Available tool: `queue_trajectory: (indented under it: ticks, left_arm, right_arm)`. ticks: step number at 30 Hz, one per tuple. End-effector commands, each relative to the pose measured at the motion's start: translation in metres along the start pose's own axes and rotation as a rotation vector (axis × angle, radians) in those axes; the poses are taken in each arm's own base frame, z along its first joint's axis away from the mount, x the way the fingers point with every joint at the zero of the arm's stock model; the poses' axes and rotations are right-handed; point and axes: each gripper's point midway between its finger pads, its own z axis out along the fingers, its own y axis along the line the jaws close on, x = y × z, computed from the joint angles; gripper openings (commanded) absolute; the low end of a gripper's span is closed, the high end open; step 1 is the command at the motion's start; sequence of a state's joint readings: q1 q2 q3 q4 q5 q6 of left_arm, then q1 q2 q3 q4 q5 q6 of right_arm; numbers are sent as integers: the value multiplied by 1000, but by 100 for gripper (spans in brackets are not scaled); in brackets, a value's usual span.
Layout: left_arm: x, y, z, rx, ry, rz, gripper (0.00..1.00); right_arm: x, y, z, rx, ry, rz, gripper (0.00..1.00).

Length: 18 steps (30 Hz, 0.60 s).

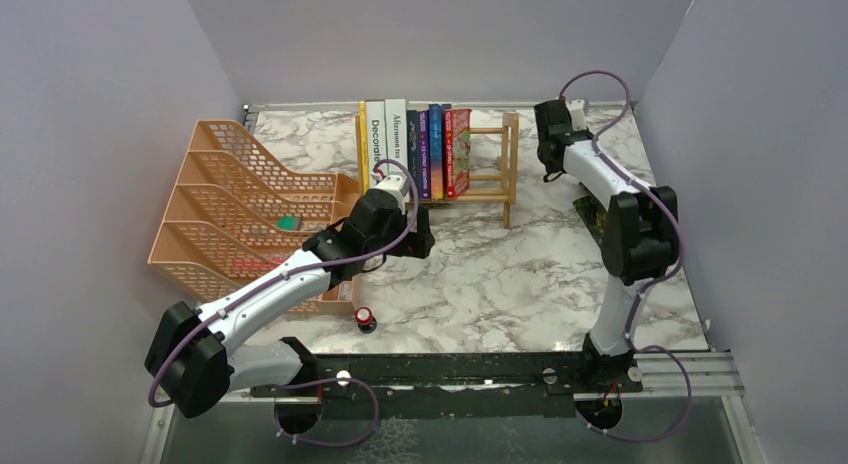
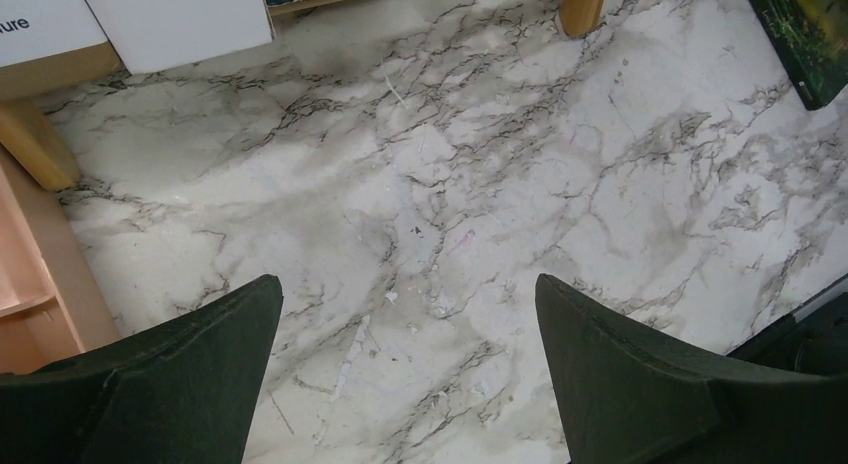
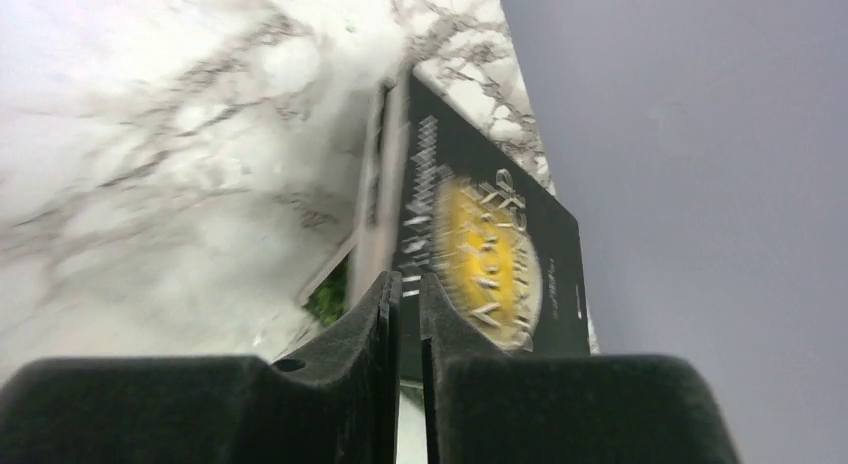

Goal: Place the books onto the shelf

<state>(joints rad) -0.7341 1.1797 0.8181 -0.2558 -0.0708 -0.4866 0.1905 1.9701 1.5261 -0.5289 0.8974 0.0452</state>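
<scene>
Top view, step: judged as the pick-up of a loose book; row of books point(image 1: 425, 149) upright in the shelf point(image 1: 505, 144), free slats at its right end.
Top view, task's thing: dark green book point(image 1: 590, 215) on the table point(image 1: 500, 274), under the right arm point(image 1: 600, 179), well right of the shelf.
Top view, surroundings: orange file tray point(image 1: 230, 214) left of the left gripper point(image 1: 420, 236); small red-capped object point(image 1: 366, 319) nearer the arm bases.
Left wrist view, state: fingers point(image 2: 200, 364) spread wide, nothing between them, bare table below.
Left wrist view, ahead: shelf's wooden feet and bottoms of white books point(image 2: 170, 19) beyond the fingertips; corner of the dark green book far to the right.
Right wrist view, state: right gripper point(image 3: 410, 284) clenched on the dark green book's edge, gold emblem just beyond the fingertips; blurred, so lift off the table impossible to judge.
Next move, judged: open the right gripper, later bring a book to the gap beside the red floral book point(image 1: 458, 152).
In the way: shelf's right end frame beside that gap; left gripper in front of the shelf, near the likely path.
</scene>
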Motion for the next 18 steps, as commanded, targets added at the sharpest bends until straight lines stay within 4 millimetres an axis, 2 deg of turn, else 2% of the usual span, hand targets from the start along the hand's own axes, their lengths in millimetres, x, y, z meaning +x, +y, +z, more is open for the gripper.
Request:
queue_trajectory:
  ticks: [1, 7, 9, 12, 16, 18]
  left_arm:
    - [-26, -16, -11, 56, -67, -18, 97]
    - [-37, -24, -13, 82, -93, -25, 97]
    - [-38, -26, -12, 93, -93, -28, 97]
    - [-37, -28, -10, 102, -92, -36, 97]
    - [-37, -25, -9, 87, -95, -39, 97]
    - [-38, -21, -10, 67, -100, -43, 97]
  right_arm:
    - [-27, -13, -57, -190, -44, 198, 1]
    - [-28, -25, -110, -420, -114, 342, 1]
    - [-21, -27, -114, -435, -117, 347, 1]
    - [-2, -24, -102, -383, -77, 310, 3]
    - [22, -18, -80, -281, 2, 277, 31]
    - [29, -12, -69, -245, 25, 253, 51]
